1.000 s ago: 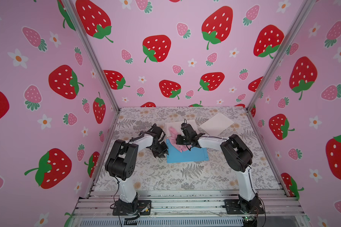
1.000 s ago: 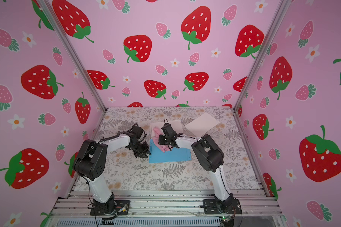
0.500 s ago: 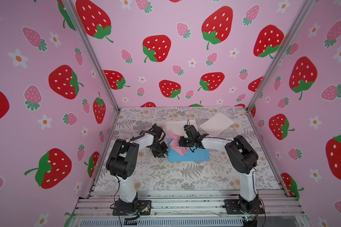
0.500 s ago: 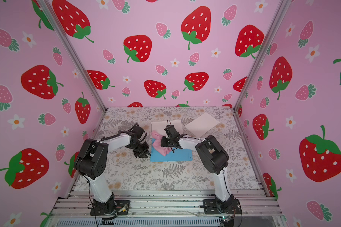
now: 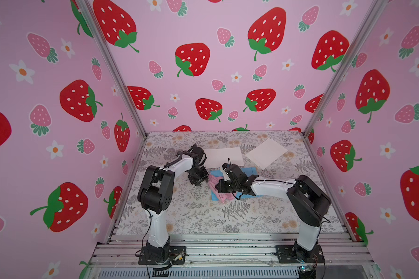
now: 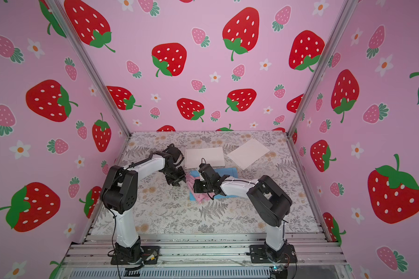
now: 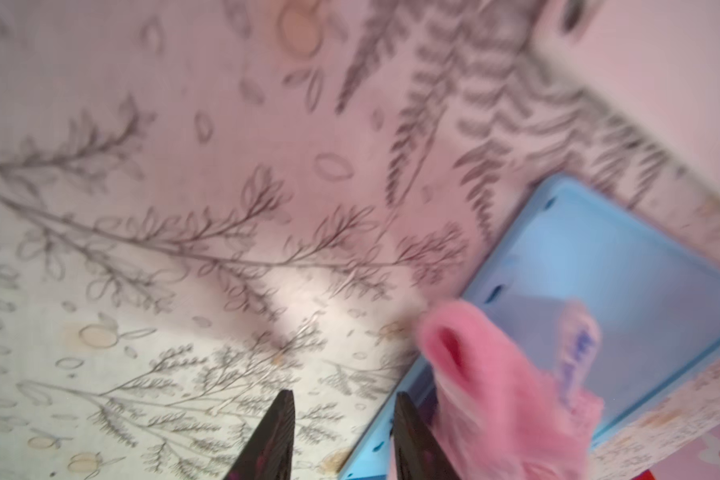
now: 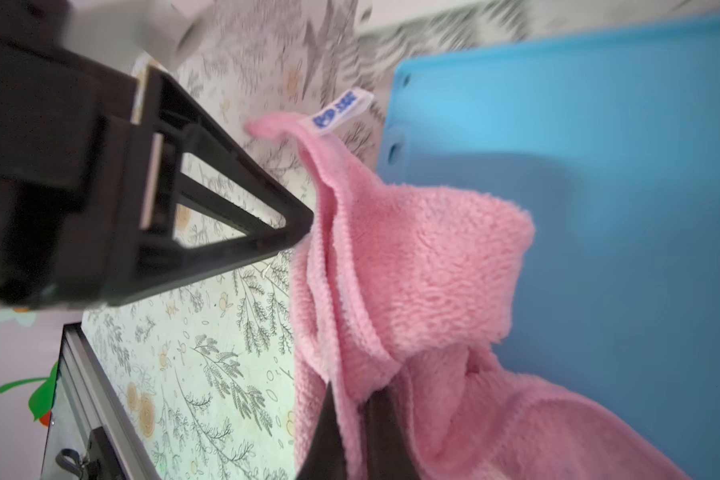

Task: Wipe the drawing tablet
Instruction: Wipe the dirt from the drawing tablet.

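- Pinching a fold of the pink cloth [image 8: 412, 270], the right gripper [image 8: 356, 419] had its jaws clamped together on the fabric, probably so the loose remainder could drag as a wiping pad.
- The cloth lay bunched along the left edge of the blue drawing tablet [image 8: 620, 208], partly spilling onto the floral table [image 7: 184, 208]; this looked like one end of a wiping stroke.
- The drawing tablet lay flat mid-table between both arms, just in front of a white sheet [image 5: 224, 155].
- The left gripper [image 7: 341, 436] stood beside that edge, jaws apart and empty, one tip just beside the cloth, seemingly ready to steady the tablet.
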